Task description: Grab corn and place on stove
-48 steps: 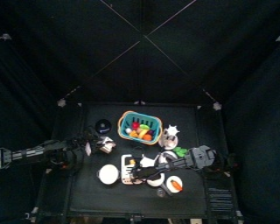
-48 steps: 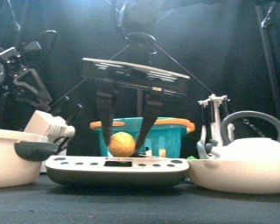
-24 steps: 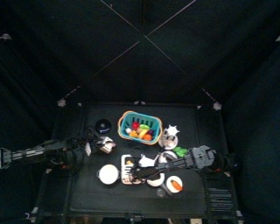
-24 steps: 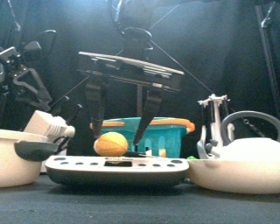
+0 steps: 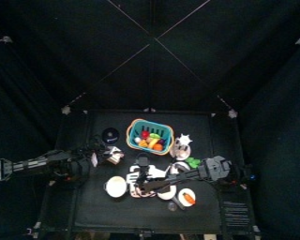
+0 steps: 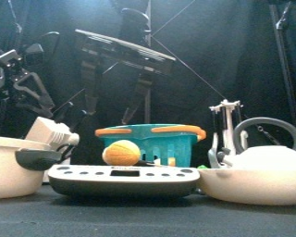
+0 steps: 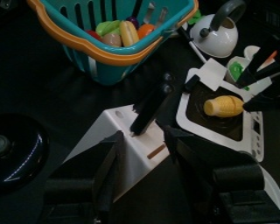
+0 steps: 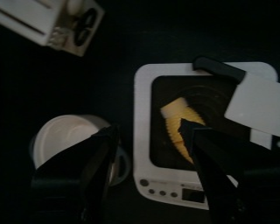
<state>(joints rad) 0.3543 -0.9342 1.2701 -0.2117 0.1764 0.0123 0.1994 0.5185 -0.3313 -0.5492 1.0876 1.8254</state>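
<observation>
A small black table [image 5: 78,211] stood inside black curtains, crowded with toys. At its centre front lay the white flat rectangular toy stove [image 6: 123,178], rounded at the corners, with a dark cooking surface. At twelve o'clock from the stove sat a teal plastic basket [image 5: 149,136] holding assorted toy food. A round white toy pot [image 5: 116,187] lay at nine o'clock from the stove, and a white kettle [image 6: 257,167] stood at three o'clock in the level front view.

The right arm reached in from three o'clock, and the right gripper [image 8: 154,153] hung directly above the stove. Its two black jaws stood apart, holding nothing. The small yellow-orange toy corn [image 8: 178,118] lay on the stove's dark surface, off to one side of the gap between those jaws and partly behind the right-hand one in the right wrist view. In the front view the corn [image 6: 121,153] rested on top of the stove with the gripper lifted well above it. Seen from the right wrist, its long axis ran slantwise across the dark surface.

The left arm rested at nine o'clock, farther from the corn than the right. The left gripper [image 7: 143,179] pointed toward the stove, and its jaws were apart.

To my eye the placing looked done, and the coming move seemed a straight lift away.
</observation>
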